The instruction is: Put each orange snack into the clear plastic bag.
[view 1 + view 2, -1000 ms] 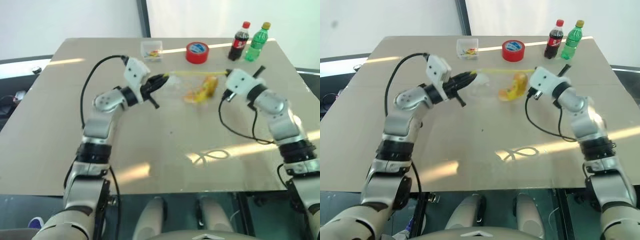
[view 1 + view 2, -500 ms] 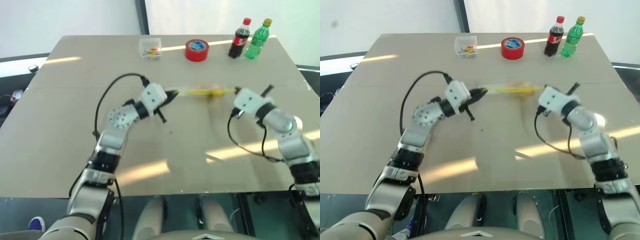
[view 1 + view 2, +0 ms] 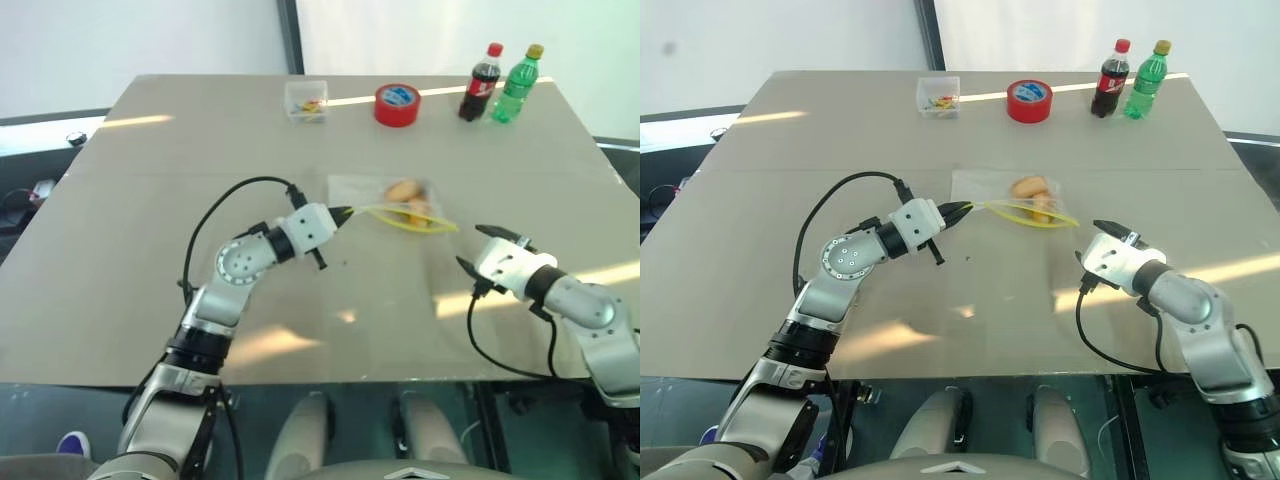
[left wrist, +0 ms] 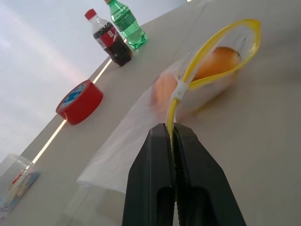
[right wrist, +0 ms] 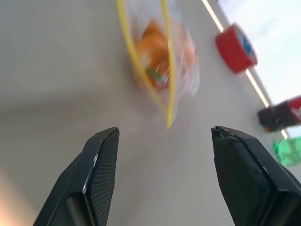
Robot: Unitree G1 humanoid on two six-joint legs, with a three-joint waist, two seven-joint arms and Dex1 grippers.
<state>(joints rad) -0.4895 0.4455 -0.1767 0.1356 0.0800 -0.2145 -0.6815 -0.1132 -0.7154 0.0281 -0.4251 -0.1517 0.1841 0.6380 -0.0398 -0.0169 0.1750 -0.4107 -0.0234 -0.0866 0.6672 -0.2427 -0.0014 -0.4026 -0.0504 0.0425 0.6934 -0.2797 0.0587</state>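
Note:
The clear plastic bag (image 3: pixel 356 190) lies on the table's middle, its yellow strip (image 3: pixel 412 222) bowed into an open loop. Two orange snacks sit inside it, one (image 3: pixel 1028 186) just behind the other (image 4: pixel 219 58). My left gripper (image 3: pixel 338 213) is shut on the left end of the strip, and its black fingers (image 4: pixel 155 155) pinch the strip. My right gripper (image 3: pixel 480 250) is open, apart from the bag, nearer the table's front right. Its fingers (image 5: pixel 101 165) frame the bag's mouth (image 5: pixel 157 61) from a distance.
At the table's far edge stand a red tape roll (image 3: pixel 397 104), a cola bottle (image 3: pixel 479 83) and a green bottle (image 3: pixel 518 84). A small clear box (image 3: pixel 305 101) of colourful bits sits to their left. A black cable arcs over my left arm.
The bag, earlier stretched in the air between both grippers, now rests on the table. My right gripper has let go of the strip, opened and drawn back toward me. My left arm has sunk.

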